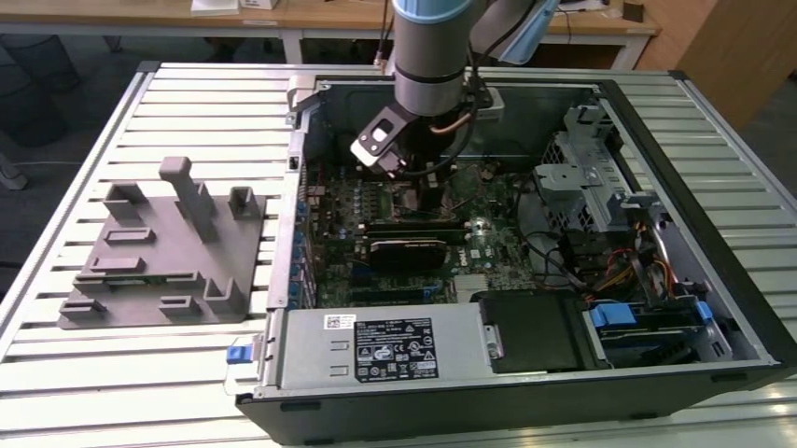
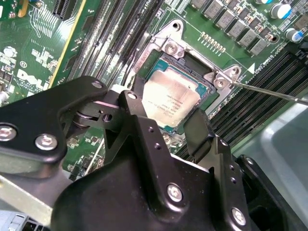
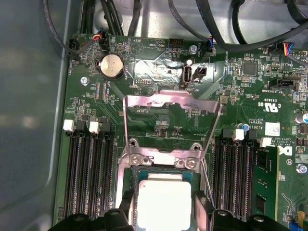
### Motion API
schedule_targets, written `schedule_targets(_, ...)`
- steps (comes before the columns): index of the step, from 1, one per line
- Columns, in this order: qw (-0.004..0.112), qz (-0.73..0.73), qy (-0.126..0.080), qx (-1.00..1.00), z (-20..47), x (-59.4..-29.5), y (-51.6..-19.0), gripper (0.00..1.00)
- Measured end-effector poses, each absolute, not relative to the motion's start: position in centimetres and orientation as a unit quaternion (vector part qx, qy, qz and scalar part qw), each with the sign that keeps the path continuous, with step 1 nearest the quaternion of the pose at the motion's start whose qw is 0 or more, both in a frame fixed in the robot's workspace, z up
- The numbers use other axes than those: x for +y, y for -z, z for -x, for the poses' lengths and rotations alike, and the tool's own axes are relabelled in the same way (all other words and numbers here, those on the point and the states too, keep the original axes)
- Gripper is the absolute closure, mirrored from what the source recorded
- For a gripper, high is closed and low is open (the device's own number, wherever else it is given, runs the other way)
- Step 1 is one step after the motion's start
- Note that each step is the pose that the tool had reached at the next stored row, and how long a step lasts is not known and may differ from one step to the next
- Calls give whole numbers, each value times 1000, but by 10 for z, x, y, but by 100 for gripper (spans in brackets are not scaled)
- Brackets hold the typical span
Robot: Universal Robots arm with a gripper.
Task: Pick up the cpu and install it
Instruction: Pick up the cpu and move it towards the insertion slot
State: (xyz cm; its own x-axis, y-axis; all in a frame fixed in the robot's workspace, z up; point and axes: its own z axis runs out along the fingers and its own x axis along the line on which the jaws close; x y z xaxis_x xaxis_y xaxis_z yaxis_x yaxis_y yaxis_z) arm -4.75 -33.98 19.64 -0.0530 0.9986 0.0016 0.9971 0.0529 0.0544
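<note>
Where the arm (image 1: pixel 430 56) descends into the open computer case (image 1: pixel 498 411), its wrist is held nearly upright over the motherboard (image 3: pixel 250 96), towards the case's far wall in the exterior view. The pincer (image 2: pixel 166 113) is lowered to the processor socket. Its two black fingers (image 2: pixel 198 127) are held apart at opposite sides of the cpu (image 2: pixel 171 96), whose silvery top is seen flat and level inside the socket frame in both wrist views.

The metal load plate (image 3: pixel 168 98) is swung up, clear of the socket, and the thin retaining lever (image 2: pixel 269 91) is seen slanting outward from a socket corner. Banks of black memory slots (image 3: pixel 89 178) are set just beside the socket on two opposite sides, near the outer faces of the fingers, so that little room is left sideways. A coin cell (image 3: pixel 111 65) and black cables (image 3: pixel 216 29) are located beyond the raised plate, well apart from the pincer.

On the slatted counter (image 1: pixel 187 103), at the exterior view's left of the case, a grey fixture (image 1: pixel 162 247) with upright posts is placed, well apart from the arm. Open room is left above the socket, along the arm's upright line.
</note>
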Motion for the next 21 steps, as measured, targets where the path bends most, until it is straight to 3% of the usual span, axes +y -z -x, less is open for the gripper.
schedule_targets(5, 18, -688, -20, 725, 48, -336, -196, 42)
schedule_targets(6, 18, -688, -20, 725, 48, -336, -196, 48)
schedule_targets(21, 17, -690, -22, 723, 48, -334, -194, 47)
